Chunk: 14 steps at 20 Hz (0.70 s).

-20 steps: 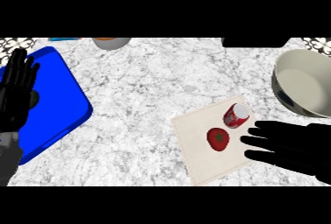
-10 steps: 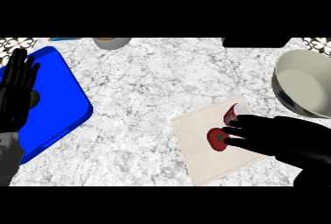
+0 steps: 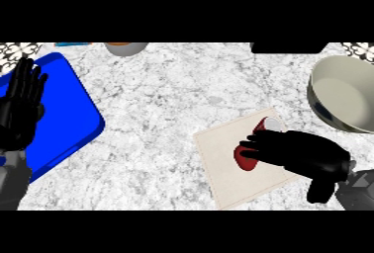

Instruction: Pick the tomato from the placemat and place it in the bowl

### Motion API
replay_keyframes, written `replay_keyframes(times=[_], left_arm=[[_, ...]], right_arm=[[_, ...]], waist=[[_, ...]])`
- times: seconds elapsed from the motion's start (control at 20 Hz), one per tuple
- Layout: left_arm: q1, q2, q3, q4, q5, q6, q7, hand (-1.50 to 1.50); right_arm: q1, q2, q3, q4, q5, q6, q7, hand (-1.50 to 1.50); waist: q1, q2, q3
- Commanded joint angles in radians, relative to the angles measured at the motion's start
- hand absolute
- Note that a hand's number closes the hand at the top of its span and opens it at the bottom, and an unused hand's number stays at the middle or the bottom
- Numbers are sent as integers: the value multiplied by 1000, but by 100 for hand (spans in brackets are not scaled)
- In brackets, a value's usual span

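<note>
A: Black and grey, nearest the lower edge — what is entered there?

B: The right hand [image 3: 303, 154] is recorded on a grey forearm, laid across the placemat [image 3: 223, 163]. Its fingers are stretched out over the tomato [image 3: 245, 159], which is partly hidden beneath them; only a red crescent is seen at the fingertips. The tomato is still lying on the placemat.

A: And the placemat itself?

B: It is listed as a pale beige sheet, set at a slant on the marbled grey-white counter [image 3: 168, 99]. A small red and white item [image 3: 269, 124] is noted at its far corner, just beyond the fingers; it is a can.

A: At the left?

B: The left hand [image 3: 21, 108] is shown resting by the left edge, fingers up and spread, nothing held. Behind it a blue tray [image 3: 70, 108] is entered.

A: Farther off?

B: The bowl [image 3: 343, 96], pale and hollow, is placed at the right edge, apart from the placemat. At the far edge a rounded grey and orange vessel [image 3: 125, 47] is partly seen.
</note>
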Motion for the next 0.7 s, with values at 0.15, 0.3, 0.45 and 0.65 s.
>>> replay_keyframes(times=[0.15, 0.3, 0.45, 0.65], left_arm=[[-19, -7, 48, 52, -31, -48, -17, 0], [-5, -34, 34, -20, -57, -26, 28, 0], [-1, -60, 28, -13, -73, -37, 5, 0], [1, -19, 73, -86, -59, -47, 98, 0]], right_arm=[[-38, 140, 8, 47, 78, 23, 5, -150], [23, 123, 5, 79, 113, -21, -79, -150], [-8, 126, -14, 148, 124, -59, -157, -150], [-72, 170, 5, 189, 173, -30, -135, -150]], waist=[[-3, -1, -1], [-4, -2, 0], [-3, -1, 0], [1, -2, 0]])
